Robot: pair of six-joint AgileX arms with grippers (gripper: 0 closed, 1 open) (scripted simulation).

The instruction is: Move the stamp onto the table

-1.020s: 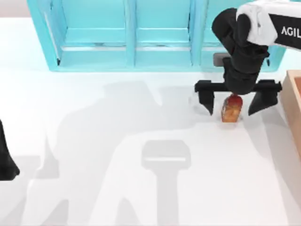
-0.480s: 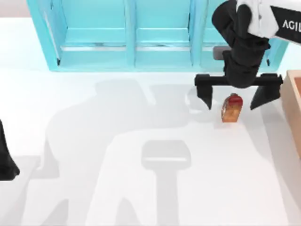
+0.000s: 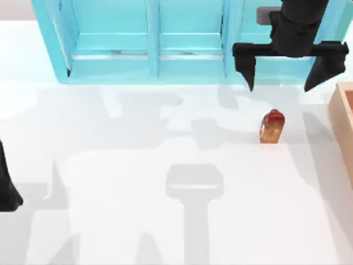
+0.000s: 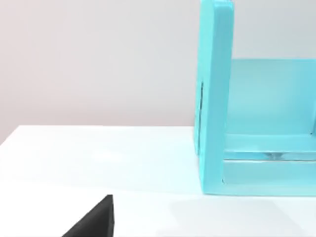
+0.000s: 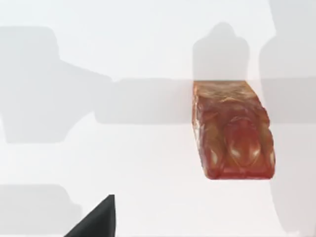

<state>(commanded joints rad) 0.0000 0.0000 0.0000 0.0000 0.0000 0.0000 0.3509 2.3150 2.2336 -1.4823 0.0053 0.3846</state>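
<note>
The stamp [image 3: 272, 127], a small brown-orange block with a red rounded end, rests on the white table [image 3: 138, 193] at the right side, with nothing touching it. In the right wrist view the stamp [image 5: 232, 131] stands upright on the table [image 5: 123, 59]. My right gripper [image 3: 288, 70] hangs open above and behind the stamp, in front of the turquoise shelf, its two black fingers spread wide and holding nothing. My left arm [image 3: 6, 187] stays parked at the table's left edge.
A turquoise shelf unit [image 3: 149, 38] with three compartments stands along the back of the table; its side wall [image 4: 215, 94] shows in the left wrist view. A tan wooden box [image 3: 345, 121] sits at the right edge, close to the stamp.
My right gripper has risen and drawn back toward the shelf, away from the stamp. The stamp stays where it stood on the table. The left arm has not moved.
</note>
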